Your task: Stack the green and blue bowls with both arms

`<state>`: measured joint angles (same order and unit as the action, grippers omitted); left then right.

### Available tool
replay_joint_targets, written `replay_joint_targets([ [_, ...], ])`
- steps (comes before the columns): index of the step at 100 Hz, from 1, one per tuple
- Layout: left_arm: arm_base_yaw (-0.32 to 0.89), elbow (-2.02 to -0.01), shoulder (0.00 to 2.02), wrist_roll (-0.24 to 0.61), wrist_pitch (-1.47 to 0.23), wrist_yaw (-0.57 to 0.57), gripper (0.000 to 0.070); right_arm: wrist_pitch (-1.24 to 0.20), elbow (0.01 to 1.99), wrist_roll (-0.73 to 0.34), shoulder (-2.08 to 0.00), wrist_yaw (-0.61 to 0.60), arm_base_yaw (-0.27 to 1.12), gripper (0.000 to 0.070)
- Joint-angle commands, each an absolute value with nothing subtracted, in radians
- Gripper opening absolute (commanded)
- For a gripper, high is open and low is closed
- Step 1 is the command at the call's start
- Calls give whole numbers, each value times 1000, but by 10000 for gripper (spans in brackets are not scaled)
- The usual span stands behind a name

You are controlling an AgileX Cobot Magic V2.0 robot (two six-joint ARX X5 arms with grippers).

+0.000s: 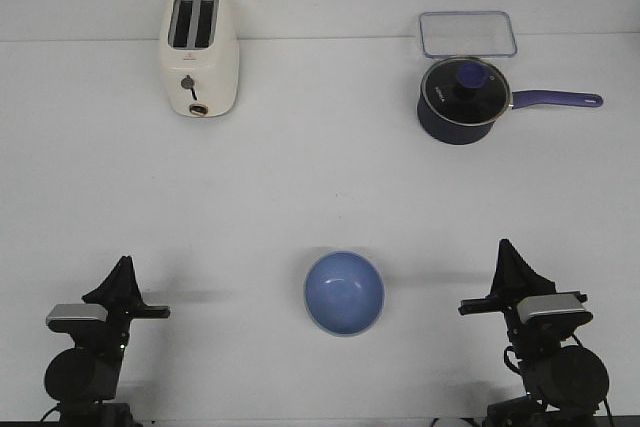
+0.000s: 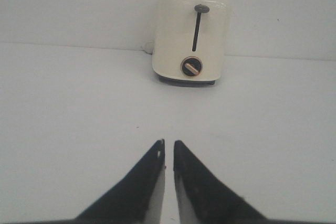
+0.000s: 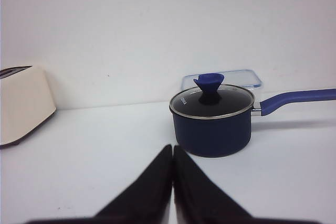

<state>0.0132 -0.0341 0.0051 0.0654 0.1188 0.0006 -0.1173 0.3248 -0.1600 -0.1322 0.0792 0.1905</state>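
Note:
The periwinkle blue bowl (image 1: 344, 292) sits upright on the white table near the front edge, midway between my two arms. No green bowl shows in any view. My left gripper (image 1: 125, 263) rests at the front left, well apart from the bowl; in the left wrist view (image 2: 168, 143) its fingers are nearly together and hold nothing. My right gripper (image 1: 505, 246) rests at the front right, also apart from the bowl; in the right wrist view (image 3: 172, 148) its fingers are pressed together and empty.
A cream toaster (image 1: 201, 53) stands at the back left, also seen in the left wrist view (image 2: 191, 36). A dark navy saucepan (image 1: 460, 99) with a glass lid and purple handle stands at the back right. A clear lidded container (image 1: 467, 33) lies behind it.

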Motion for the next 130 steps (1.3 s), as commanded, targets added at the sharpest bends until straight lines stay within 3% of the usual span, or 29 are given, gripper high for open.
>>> replay_joint_targets([
  [1,11,-14,3,64,131,5,15,-105,326,-152,-131,80,192,0],
  [16,11,-14,3,65,131,5,15,-106,326,-142,-131,82,192,0],
  [32,11,-14,3,65,131,5,15,-104,299,27,-116,75,158,0],
  [43,11,-14,3,65,131,5,15,-105,238,163,-68,-17,103,0],
  [68,11,-14,3,65,131,5,15,-88,84,294,-1,-55,36,0],
  [82,11,-14,3,65,131,5,15,-33,13,304,-1,-53,37,0],
  [130,12,-14,3,65,131,5,15,-49,13,295,-1,-53,39,0],
])
